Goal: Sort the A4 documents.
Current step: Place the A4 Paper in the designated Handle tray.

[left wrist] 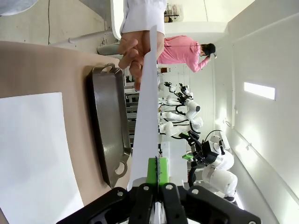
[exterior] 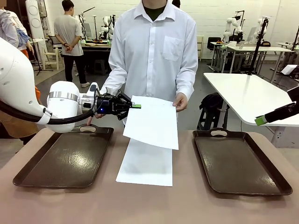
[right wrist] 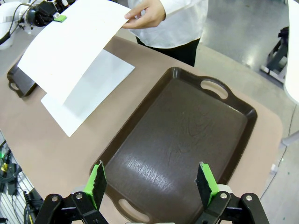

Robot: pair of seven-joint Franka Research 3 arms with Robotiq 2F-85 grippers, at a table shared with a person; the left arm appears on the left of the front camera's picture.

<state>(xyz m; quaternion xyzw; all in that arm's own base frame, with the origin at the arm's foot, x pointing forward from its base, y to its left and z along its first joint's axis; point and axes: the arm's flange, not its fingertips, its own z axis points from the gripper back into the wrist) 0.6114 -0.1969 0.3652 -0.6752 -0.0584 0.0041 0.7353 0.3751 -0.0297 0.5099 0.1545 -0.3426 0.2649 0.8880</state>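
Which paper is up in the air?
The upper sheet, pinched by the left gripper at one corner and by the person's hand at the other. The second sheet lies flat on the table.

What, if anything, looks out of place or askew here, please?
Nothing is spilled or damaged. One sheet hangs tilted above the table, held between the left gripper and the person's hand; a second sheet lies between the trays, in neither.

Front view looks across the table (exterior: 187,205); wrist views (left sideways) share the right tray (right wrist: 187,130)
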